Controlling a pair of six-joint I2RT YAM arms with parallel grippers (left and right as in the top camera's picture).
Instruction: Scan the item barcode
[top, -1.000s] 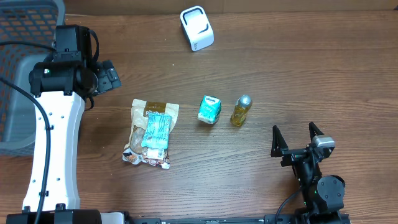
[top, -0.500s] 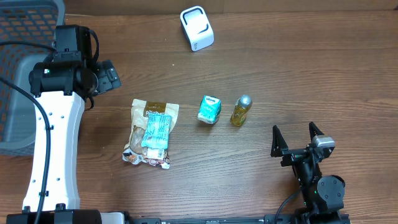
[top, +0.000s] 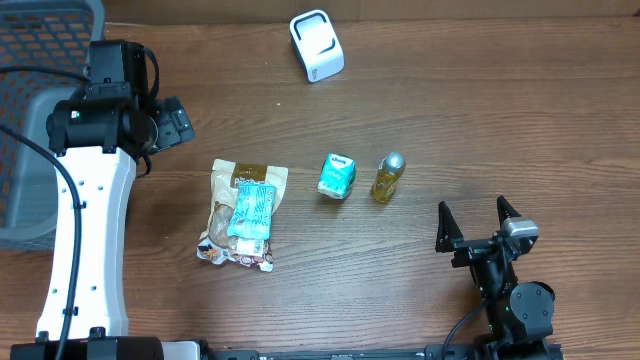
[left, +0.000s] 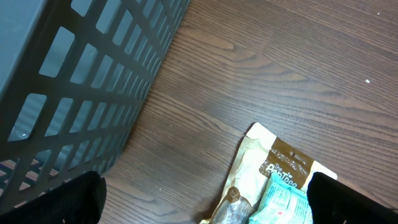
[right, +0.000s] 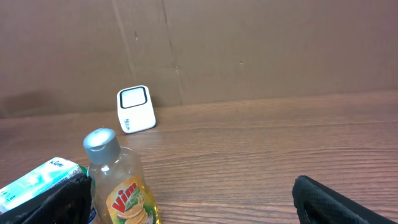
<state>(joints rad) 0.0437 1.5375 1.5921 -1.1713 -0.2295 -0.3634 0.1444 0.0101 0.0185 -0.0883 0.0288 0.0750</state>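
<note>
Evidently nothing is scanned yet; every step is left.
Your left tool (top: 173, 123) and right tool (top: 474, 224) stand open, empty; bottle (top: 387, 177), carton (top: 337, 176) and snack bag (top: 242, 213) sit mid-surface, well apart from the far scanner (top: 317, 45).

I see the basket (top: 40, 40) cut by the overhead's left edge, the snack bag (left: 261, 168) by the left wrist's bottom.

overhead looks down; right wrist low, facing scanner (right: 136, 109).
</note>
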